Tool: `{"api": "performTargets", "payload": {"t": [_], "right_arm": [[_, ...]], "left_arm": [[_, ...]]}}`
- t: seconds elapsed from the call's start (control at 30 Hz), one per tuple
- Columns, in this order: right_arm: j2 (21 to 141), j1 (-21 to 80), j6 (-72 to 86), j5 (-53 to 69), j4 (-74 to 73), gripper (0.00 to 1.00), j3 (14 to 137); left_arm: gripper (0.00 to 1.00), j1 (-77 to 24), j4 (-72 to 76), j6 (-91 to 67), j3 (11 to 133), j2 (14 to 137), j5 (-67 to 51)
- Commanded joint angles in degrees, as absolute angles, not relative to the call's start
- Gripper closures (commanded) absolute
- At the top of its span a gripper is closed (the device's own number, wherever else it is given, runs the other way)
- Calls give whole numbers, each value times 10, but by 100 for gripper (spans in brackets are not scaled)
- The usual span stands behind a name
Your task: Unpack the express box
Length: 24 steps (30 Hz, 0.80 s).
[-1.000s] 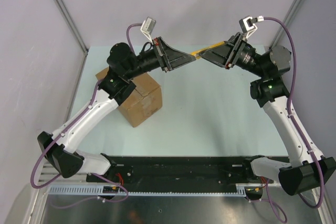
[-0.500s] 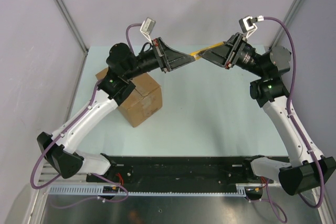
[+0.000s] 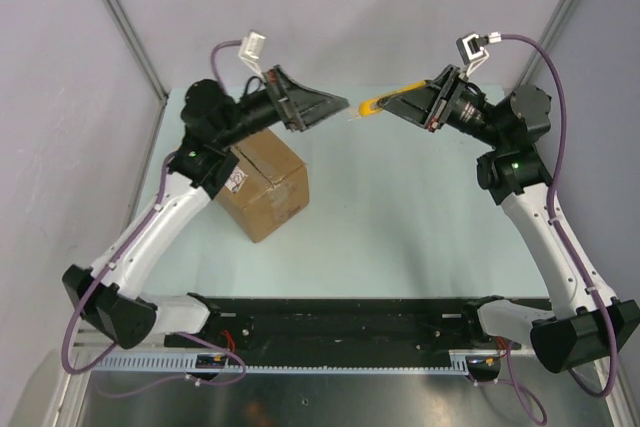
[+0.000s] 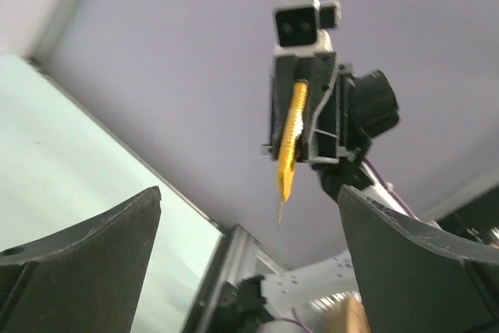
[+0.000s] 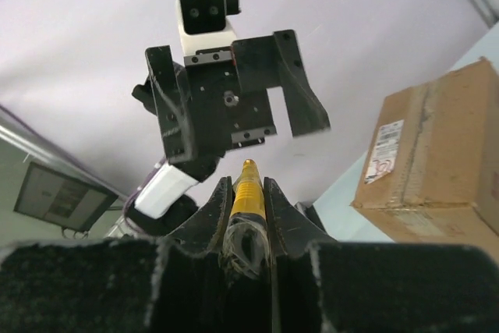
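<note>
Top external view shows us the box on the table, beneath the bent left arm. Above and to the right of the box we see the left gripper held aloft, jaws spread wide and empty. Further right of the box, the right gripper pinches the knife, its arm reaching toward the left gripper.

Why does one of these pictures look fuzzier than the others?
Left wrist view: softest, the yellow knife slightly smeared, the left pincer's fingers up close dark but sharp. Right wrist view: crisper, the express box with clear edges and label. Top external view: evenly lit, sharp, only faint shadows.
</note>
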<state>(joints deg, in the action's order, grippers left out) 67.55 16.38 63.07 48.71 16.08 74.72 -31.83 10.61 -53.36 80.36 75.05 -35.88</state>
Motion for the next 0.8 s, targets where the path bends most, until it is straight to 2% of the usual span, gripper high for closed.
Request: {"api": "performTargets", "payload": {"t": [0.0,0.07,0.17,0.2,0.3,0.33,0.43,0.53,0.77], "right_arm": [[661,149,544,456,96,100,773],[660,156,492,426,36,100,777],[666,195,379,342,-54,100,779],[670,220,359,318,-68,100,779],[689,260,289,242,-91,100,779],[701,282,271,211,-88,100,779],[728,300,253,189,-77,100,780],[746,301,242,187,-62,100,785],[775,301,217,194,-55,100,792]], "left_arm": [[0,-216,106,-491,765,685,-379],[0,-172,78,-472,731,654,-371],[2,-101,5,-388,690,621,-300],[3,-84,-29,-338,679,596,-202],[7,-69,-73,-280,615,540,-51],[11,-67,-78,-274,599,527,47],[25,-51,-85,-266,542,496,191],[32,-12,-122,-284,532,519,203],[32,117,-181,-389,567,655,78]]}}
